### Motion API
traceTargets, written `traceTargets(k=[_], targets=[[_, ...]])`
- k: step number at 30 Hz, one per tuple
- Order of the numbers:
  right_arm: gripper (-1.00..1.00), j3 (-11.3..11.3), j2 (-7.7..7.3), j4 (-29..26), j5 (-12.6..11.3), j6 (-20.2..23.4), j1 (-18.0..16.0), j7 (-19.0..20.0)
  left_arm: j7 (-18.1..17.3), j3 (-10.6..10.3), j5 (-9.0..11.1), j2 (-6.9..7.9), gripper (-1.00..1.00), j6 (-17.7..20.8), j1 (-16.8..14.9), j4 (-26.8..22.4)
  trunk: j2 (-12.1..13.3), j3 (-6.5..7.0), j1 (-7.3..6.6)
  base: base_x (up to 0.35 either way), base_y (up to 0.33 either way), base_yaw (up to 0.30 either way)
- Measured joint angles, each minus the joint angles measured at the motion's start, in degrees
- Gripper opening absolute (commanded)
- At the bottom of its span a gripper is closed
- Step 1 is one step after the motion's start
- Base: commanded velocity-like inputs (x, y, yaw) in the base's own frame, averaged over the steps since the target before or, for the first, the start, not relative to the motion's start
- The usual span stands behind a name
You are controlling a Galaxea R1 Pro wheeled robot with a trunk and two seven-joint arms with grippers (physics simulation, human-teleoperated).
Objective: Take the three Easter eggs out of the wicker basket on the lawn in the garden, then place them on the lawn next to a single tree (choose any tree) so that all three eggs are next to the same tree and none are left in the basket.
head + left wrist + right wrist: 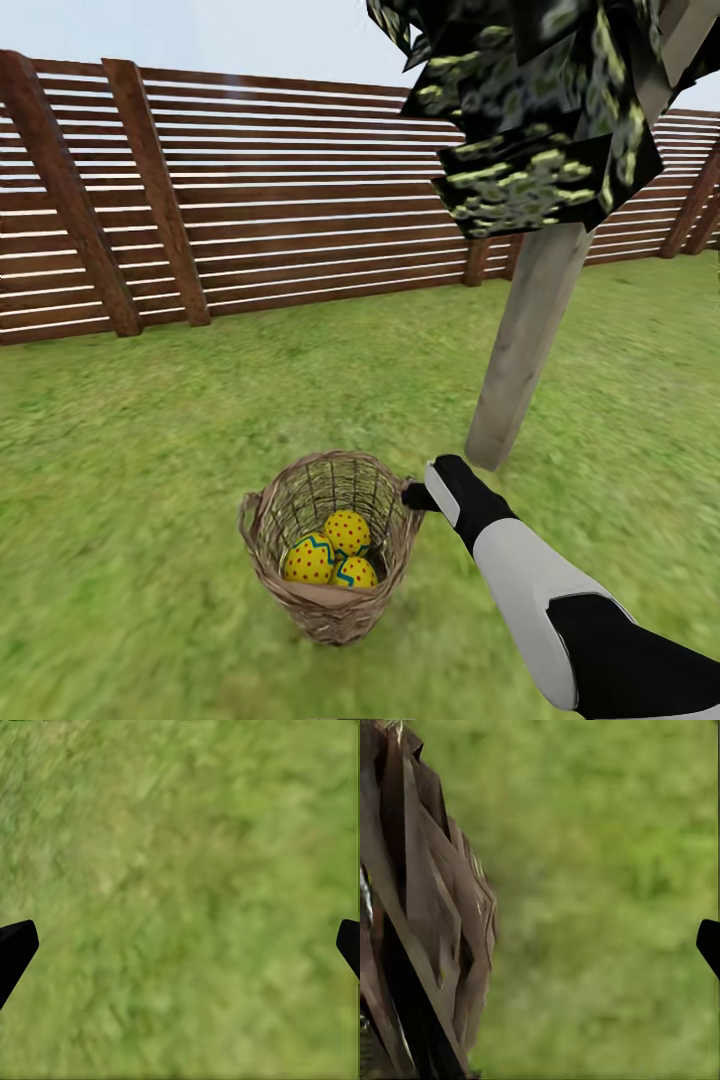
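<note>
Nothing moved yet: all three eggs [335, 558] lie in the basket [262, 560] beside the right pincer [415, 497], whose state I cannot tell; left pincer [180, 952] apart over lawn [187, 855].

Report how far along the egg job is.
Nothing is done yet: all three yellow patterned Easter eggs lie inside the brown woven wicker basket. The right end effector is at the basket's rim, holding nothing. Left to do: lift each egg out onto the green lawn beside the grey-trunked tree.
</note>
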Motion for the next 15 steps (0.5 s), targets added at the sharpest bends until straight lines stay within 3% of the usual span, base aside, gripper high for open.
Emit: traceTargets(k=[15], targets=[[1.0, 0.0, 0.0, 0.0, 0.0, -0.03, 0.0, 0.06, 0.06, 0.0, -0.09, 0.0, 1.0, -0.06, 0.0, 0.07, 0.2, 3.33, -0.39, 0.0, 0.0, 0.0]])
